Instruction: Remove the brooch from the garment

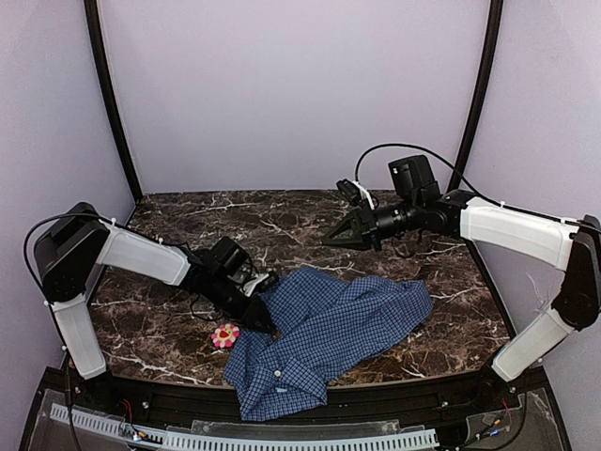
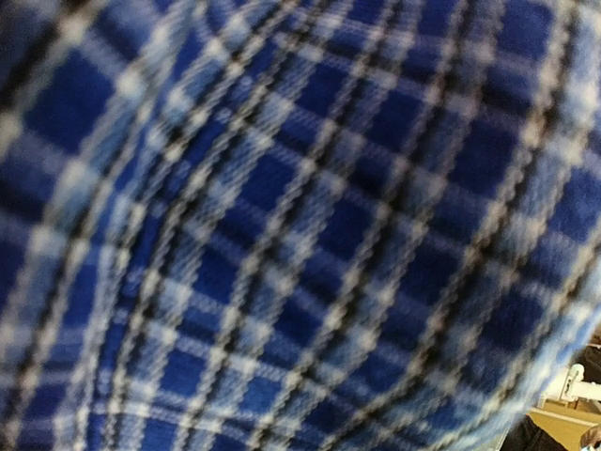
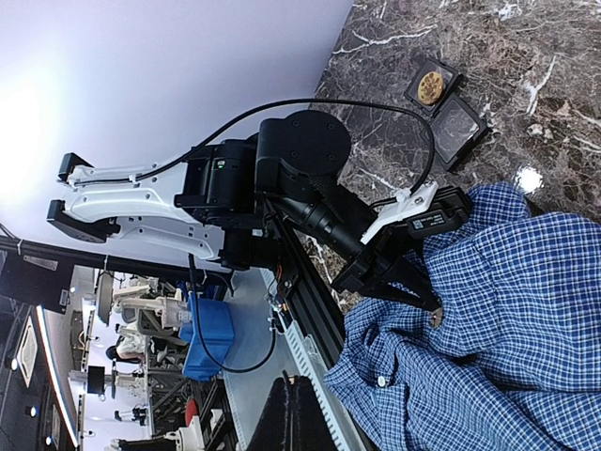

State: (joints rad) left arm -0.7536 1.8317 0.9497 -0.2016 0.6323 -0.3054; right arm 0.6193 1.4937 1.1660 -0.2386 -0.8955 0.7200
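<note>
A blue checked shirt lies crumpled on the marble table. A pink flower-shaped item lies on the table just off the shirt's left edge, apart from the cloth. My left gripper is low at that edge, its fingers closed to a point on the cloth. The left wrist view is filled by shirt cloth, so its fingers are hidden there. My right gripper hangs shut and empty above the table behind the shirt. Its dark fingers show together in the right wrist view.
A small open black case with a gold disc inside lies on the marble behind the shirt. The marble table has a black front rail. Lilac walls and black corner posts close in the back.
</note>
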